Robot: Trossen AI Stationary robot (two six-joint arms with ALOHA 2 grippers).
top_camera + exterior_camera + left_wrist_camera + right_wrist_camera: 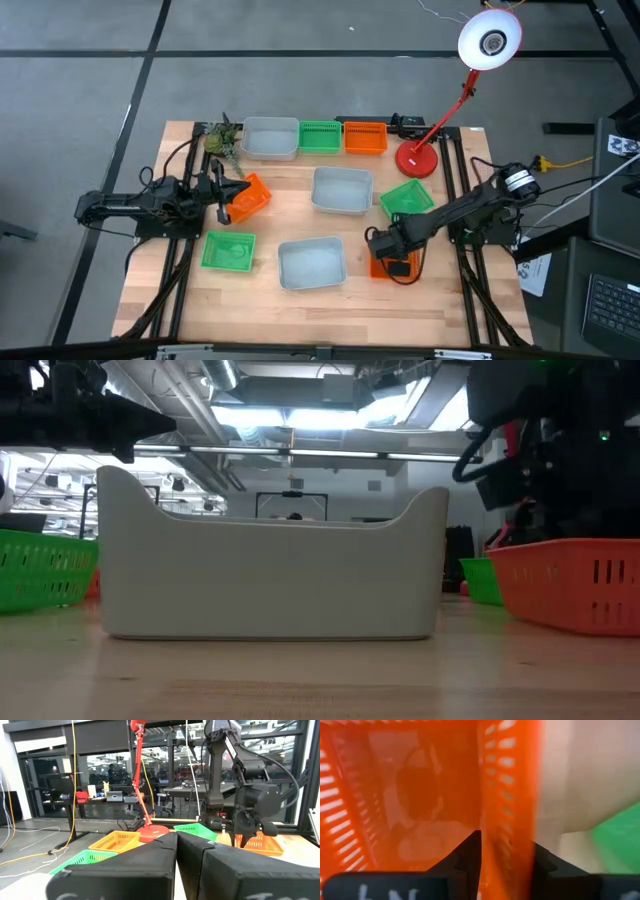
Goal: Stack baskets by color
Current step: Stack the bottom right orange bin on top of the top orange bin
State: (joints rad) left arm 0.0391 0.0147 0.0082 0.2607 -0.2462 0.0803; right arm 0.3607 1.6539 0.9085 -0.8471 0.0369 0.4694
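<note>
Nine baskets lie singly on the wooden table (180, 300). Grey (270, 138), green (320, 136) and orange (365, 137) stand along the far edge. Others are a grey one (342, 190), a tilted green one (407, 198), two orange ones (248, 197), a green one (228, 250) and a near grey one (312, 263). My right gripper (507, 845) points down, open, over the near-right orange basket (400, 268), astride one wall. My left gripper (176, 837) is shut, raised at the table's left (222, 200). My right gripper has one finger (467, 857) inside the near-right orange basket and the other (547, 865) outside its slotted wall (512, 815), coming from above. Whether either finger touches the wall, I cannot tell. The basket rests flat on the table (570, 585).
A red lamp base (416, 160) stands at the far right, its arm reaching up to a white head (490, 40). A small plant (222, 138) sits at the far left corner. The near grey basket (270, 560) is just left of the right gripper.
</note>
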